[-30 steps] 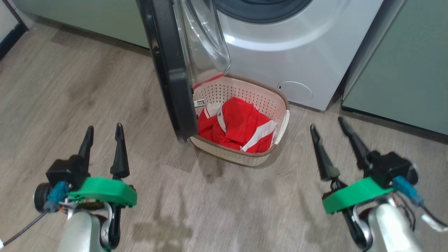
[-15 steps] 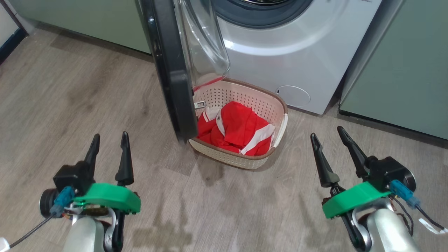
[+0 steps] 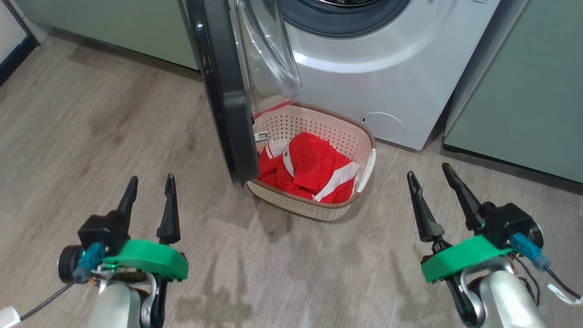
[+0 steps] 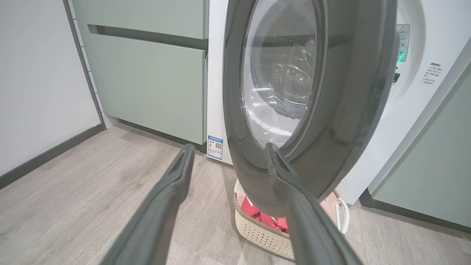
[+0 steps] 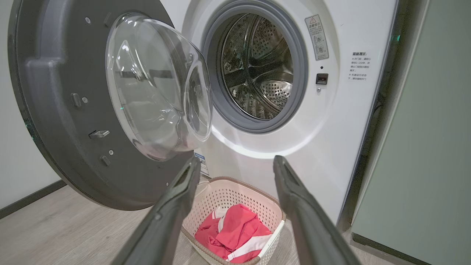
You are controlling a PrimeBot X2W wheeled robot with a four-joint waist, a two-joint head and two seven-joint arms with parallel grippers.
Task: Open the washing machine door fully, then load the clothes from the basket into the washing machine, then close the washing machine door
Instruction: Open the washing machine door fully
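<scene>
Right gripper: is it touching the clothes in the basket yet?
Apart. In the head view the right gripper hovers over bare floor beside the basket, floor visible between it and the clothes.

Pale green cabinets (image 4: 147, 81) stand on a grey wood-look floor (image 3: 91, 136) beside a white wall (image 4: 36, 73) with dark skirting (image 4: 48, 156).
</scene>
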